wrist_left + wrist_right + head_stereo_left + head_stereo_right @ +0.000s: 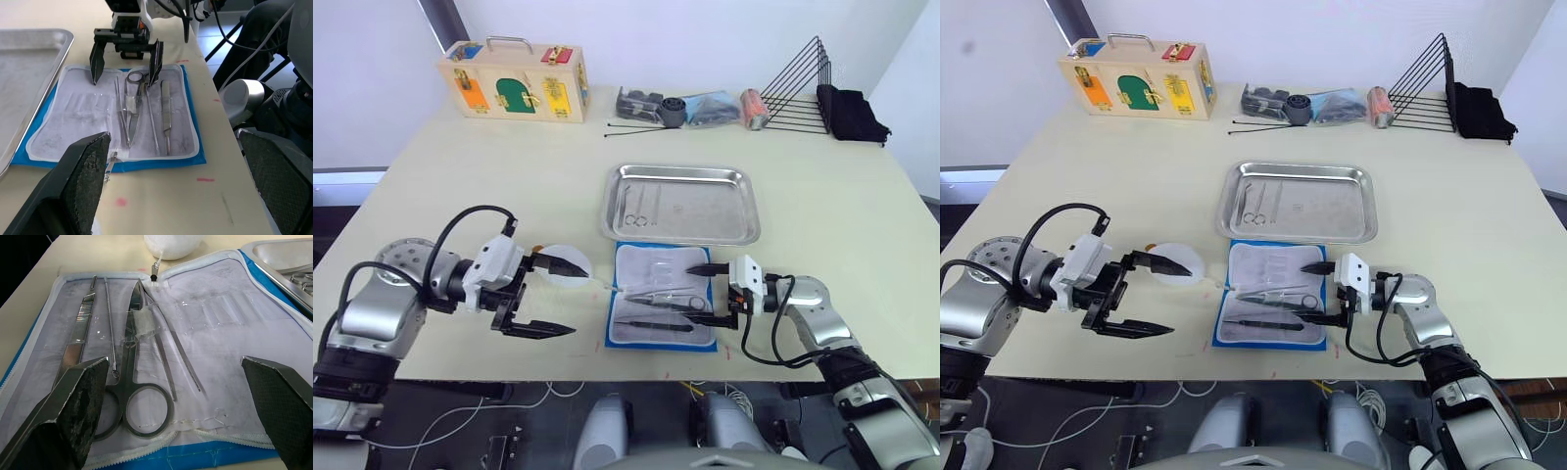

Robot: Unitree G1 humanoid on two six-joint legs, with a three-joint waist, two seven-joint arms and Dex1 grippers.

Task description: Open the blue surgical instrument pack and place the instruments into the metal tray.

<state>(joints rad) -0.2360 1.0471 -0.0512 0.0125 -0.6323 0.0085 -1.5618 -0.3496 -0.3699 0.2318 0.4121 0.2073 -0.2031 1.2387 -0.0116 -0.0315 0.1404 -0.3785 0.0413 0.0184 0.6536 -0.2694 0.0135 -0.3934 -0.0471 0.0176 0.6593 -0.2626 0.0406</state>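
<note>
Left pincer [551,296] spread wide, low over the table [431,196] beside a white oval pad [562,262]. Blue surgical instrument pack [663,311] lying open flat near the table's front edge, whitish lining up, blue border around. Inside: scissors [138,377], tweezers [78,335], thin probes; dark slim tool [654,327] hard to make out. Just behind, metal tray [681,203], with small instruments [642,206] too faint to name. Right pincer [707,291] spread over the pack's right edge.

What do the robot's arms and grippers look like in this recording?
Both arms are silver-grey metal with black joints and looping black cables. The left gripper and right gripper each have a white housing and two black, tapering fingers with textured pads.
</note>
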